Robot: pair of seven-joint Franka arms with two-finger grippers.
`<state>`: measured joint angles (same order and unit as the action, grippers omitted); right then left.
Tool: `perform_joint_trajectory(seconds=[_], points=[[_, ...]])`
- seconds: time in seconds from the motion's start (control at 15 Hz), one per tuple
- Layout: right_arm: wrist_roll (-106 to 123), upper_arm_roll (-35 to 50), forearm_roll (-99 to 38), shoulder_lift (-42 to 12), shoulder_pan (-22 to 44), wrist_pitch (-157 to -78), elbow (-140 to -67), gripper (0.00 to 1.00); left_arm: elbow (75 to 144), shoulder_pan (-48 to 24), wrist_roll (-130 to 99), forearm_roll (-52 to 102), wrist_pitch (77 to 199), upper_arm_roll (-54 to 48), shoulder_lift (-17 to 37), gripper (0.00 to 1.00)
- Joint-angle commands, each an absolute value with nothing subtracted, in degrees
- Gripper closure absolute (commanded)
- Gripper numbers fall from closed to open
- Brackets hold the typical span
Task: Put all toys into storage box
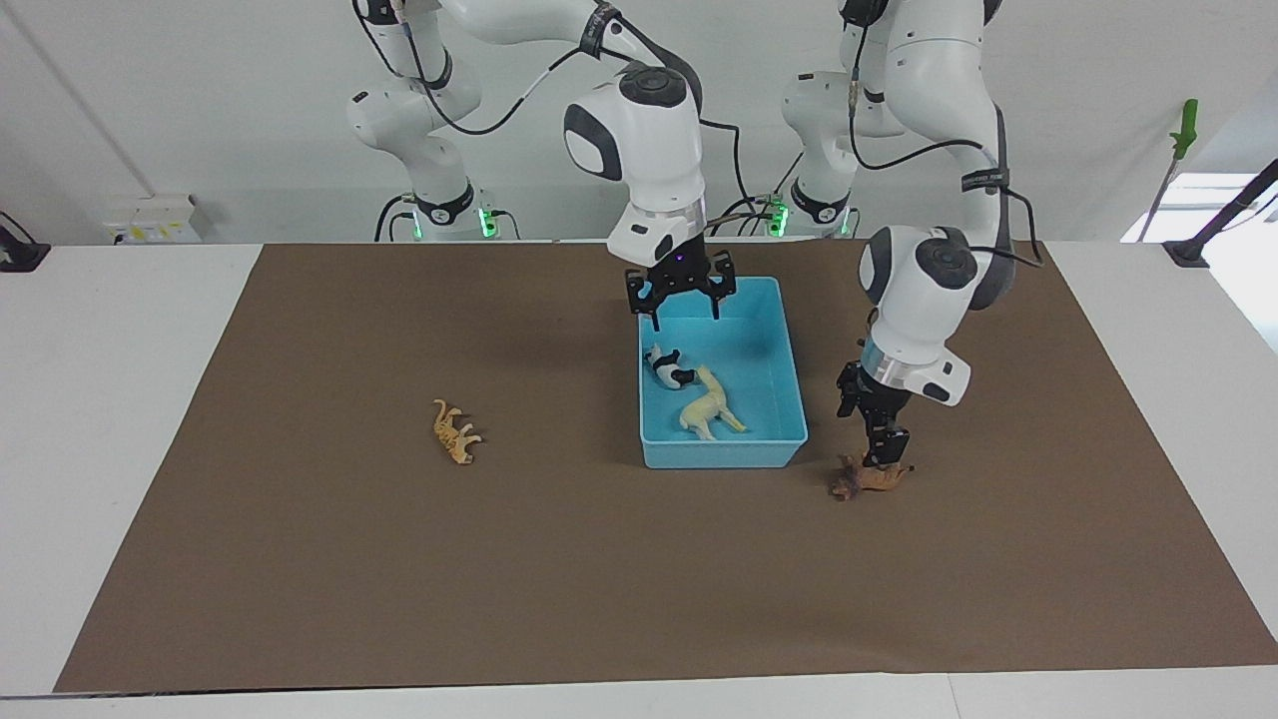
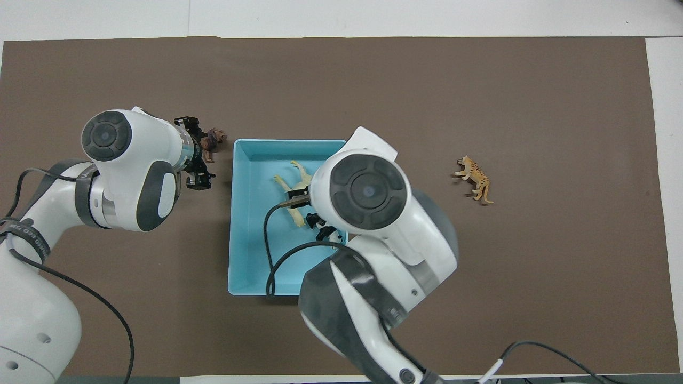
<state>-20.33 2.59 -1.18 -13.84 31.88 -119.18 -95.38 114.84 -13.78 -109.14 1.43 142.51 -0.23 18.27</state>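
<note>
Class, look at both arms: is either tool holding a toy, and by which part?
The left tool is down on the lion at its back; it is open, not gripping. The right tool hangs open over the box, holding nothing.

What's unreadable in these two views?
- Panda: overhead view, mostly hidden under the right arm's wrist.
- Right gripper: overhead view, covered by its own wrist.

toy animals: four, namely a horse point(image 1: 710, 408), a panda point(image 1: 667, 367), a tiger point(image 1: 455, 431), a lion point(image 1: 865, 478)
boxes: one blue box point(image 1: 769, 300)
robot arms: two
</note>
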Motion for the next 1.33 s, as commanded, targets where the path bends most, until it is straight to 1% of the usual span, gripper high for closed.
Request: perform_joint_trajectory(seconds=[0.0,0.13,0.33,0.47,0.6,0.67,1.07,1.2,1.27], points=[[-1.1,3.3,-1.7,-14.0,22.0,-117.5,-94.9,0.0,114.6,-13.4,-112.9,1.1,145.9,0.4,19.9,0.0],[7.4,3.3,-2.0,-14.1,18.5,-118.3,-95.9,0.0,114.7,-13.5,-113.6,1.1,146.3,0.4,20.5,0.0],[18.2,3.2,-1.9,-12.9,14.5,-121.4,-101.3,0.0,114.9,-13.4,-116.8,1.1,148.9,0.5,20.8,0.0],[30.6,3.2,-1.9,-12.2,10.9,-129.5,-107.8,0.0,114.9,-13.4,-117.6,1.1,149.1,0.5,20.8,0.0],[36.5,3.2,-1.9,-12.1,10.0,-136.5,-113.3,0.0,115.0,-13.4,-119.4,1.1,150.6,0.5,20.9,0.0],[37.3,3.2,-1.9,-12.0,9.4,-138.7,-115.4,0.0,115.2,-13.4,-119.4,1.1,150.8,0.6,21.0,0.0],[39.5,3.3,-1.9,-12.0,5.3,-139.5,-120.4,0.0,116.6,-12.9,-119.6,1.1,153.4,0.6,21.7,0.0],[38.9,3.3,-2.0,-12.0,4.9,-139.6,-122.1,0.0,116.8,-13.0,-119.6,1.0,153.5,0.6,21.7,0.0],[38.5,3.3,-2.2,-12.0,4.9,-139.9,-122.8,0.0,116.8,-13.0,-119.6,1.0,153.5,0.6,21.6,0.02]])
